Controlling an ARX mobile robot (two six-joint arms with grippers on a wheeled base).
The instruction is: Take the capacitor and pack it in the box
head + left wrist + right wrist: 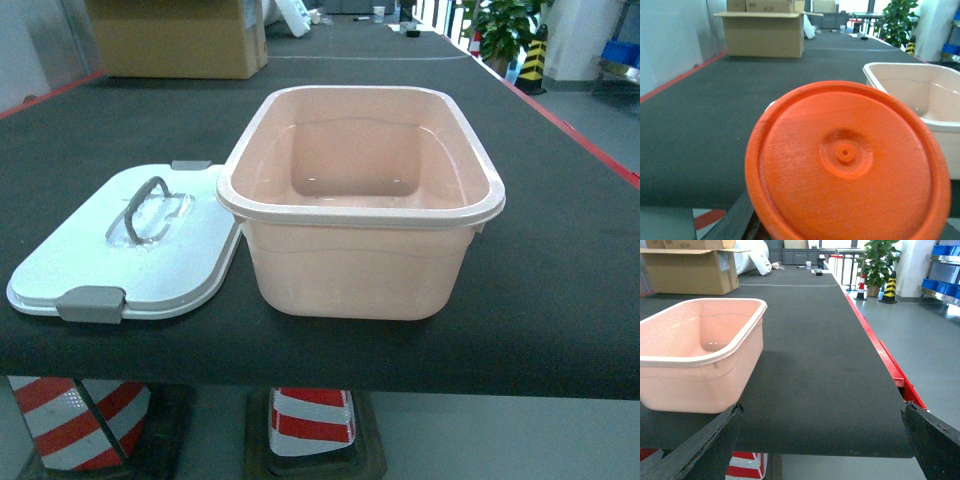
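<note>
Right pincer (820, 440): two dark, near-black fingers (700, 445), coarse rough-textured surface, ragged-looking edges

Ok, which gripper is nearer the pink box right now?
Right, probably. The open right gripper sits just short of the box, which lies to its left. From the left wrist the box looks farther off, to the right behind an orange disc.

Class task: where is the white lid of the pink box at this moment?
In the head view the white lid lies flat on the dark table, handle up, at the left of the open pink box, its edge against the box's wall.
</note>
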